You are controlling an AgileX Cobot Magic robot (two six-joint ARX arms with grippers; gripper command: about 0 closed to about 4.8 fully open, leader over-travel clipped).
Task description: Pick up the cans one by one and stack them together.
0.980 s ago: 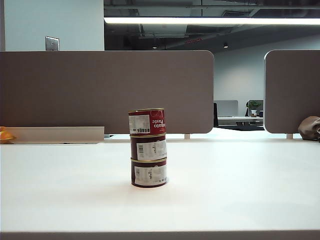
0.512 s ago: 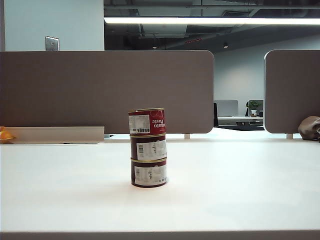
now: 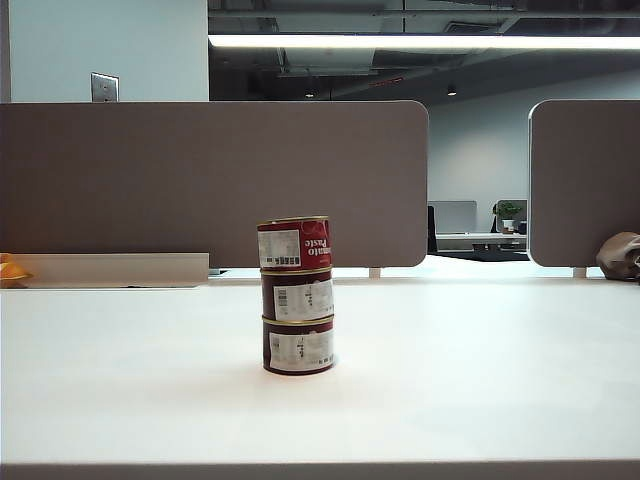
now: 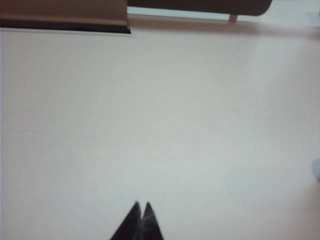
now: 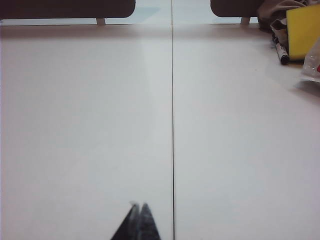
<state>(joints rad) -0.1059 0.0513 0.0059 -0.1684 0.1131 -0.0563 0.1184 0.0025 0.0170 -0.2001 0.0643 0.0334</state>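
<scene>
Three cans stand in one upright stack at the middle of the white table [image 3: 480,380] in the exterior view. The brighter red "Tomato Paste" can [image 3: 293,243] is on top, a dark maroon can [image 3: 297,295] sits under it, and a second maroon can [image 3: 298,346] is at the base. Neither arm shows in the exterior view. My left gripper [image 4: 142,205] is shut, empty, over bare table. My right gripper [image 5: 138,205] is also shut and empty, beside a dark seam [image 5: 172,125] in the tabletop. No can appears in either wrist view.
Grey partition panels [image 3: 210,180] stand along the table's far edge. An orange object [image 3: 12,270] lies at the far left. In the right wrist view a yellow box [image 5: 303,31], a marker [image 5: 281,51] and a plastic bag [image 5: 312,62] lie in a far corner.
</scene>
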